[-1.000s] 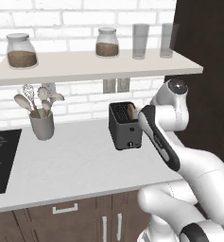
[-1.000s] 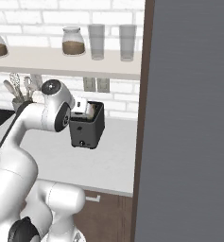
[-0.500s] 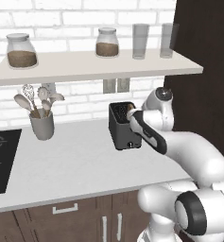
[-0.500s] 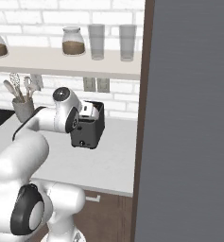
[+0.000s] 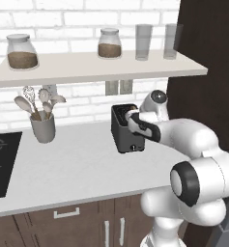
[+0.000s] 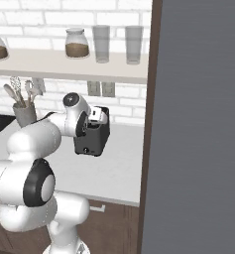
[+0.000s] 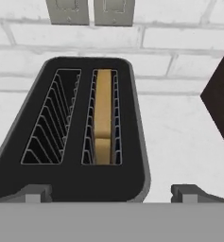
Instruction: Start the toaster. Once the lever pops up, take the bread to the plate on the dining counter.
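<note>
Toaster (image 7: pixel 71 182): bread (image 7: pixel 103 118) seated in one slot, gripper (image 7: pixel 109 193) above with fingers spread wide, holding nothing; lever apparently unpressed, toasting and plating outstanding.

This is a kitchen in a home. A toaster (image 5: pixel 127 129) stands on a pale worktop (image 5: pixel 77 169), just below the gripper (image 7: pixel 111 191). Behind it is a white brick wall (image 5: pixel 82 14) with two sockets (image 7: pixel 92 12). Up above hangs a shelf (image 5: pixel 87 67) with two jars (image 5: pixel 110 43) and two glasses (image 5: pixel 144 41). Off to the left are a cup of cooking tools (image 5: pixel 42 120) and a black hob (image 5: pixel 0 164). Brown cupboard doors (image 5: pixel 87 224) sit under the worktop.
</note>
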Robot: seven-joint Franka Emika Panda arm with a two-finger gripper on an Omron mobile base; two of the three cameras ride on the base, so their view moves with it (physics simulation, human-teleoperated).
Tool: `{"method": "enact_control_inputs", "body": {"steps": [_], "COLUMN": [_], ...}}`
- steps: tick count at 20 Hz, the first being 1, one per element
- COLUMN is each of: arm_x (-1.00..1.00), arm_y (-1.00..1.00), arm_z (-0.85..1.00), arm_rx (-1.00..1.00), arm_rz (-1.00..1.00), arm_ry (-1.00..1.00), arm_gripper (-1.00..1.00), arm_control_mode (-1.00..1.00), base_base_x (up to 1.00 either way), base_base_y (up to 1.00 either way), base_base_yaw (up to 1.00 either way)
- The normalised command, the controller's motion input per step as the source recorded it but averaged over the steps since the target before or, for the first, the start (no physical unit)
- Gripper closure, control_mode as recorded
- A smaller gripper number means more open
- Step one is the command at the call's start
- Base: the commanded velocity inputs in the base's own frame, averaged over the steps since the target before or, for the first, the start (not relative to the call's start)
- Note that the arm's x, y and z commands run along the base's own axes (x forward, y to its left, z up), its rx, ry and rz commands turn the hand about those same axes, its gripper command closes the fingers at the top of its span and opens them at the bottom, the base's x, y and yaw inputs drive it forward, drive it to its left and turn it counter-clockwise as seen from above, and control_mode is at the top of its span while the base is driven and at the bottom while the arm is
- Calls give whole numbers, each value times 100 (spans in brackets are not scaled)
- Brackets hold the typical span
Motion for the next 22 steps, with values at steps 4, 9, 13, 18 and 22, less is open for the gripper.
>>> {"method": "enact_control_inputs", "body": {"steps": [4, 9, 13, 18, 22], "arm_x": [43, 34, 32, 24, 21], "arm_y": [0, 0, 0, 0, 0], "arm_z": [-22, -20, -17, -16, -18], "arm_rx": [0, 1, 1, 1, 1], "arm_rz": [0, 0, 0, 0, 0], "arm_ry": [0, 0, -1, -5, -5], "arm_gripper": [-100, -100, -100, -100, -100], "arm_control_mode": [-100, -100, -100, -100, -100], "base_base_x": [0, 0, 0, 0, 0], "base_base_y": [0, 0, 0, 0, 0], "base_base_yaw": [0, 0, 0, 0, 0]}}
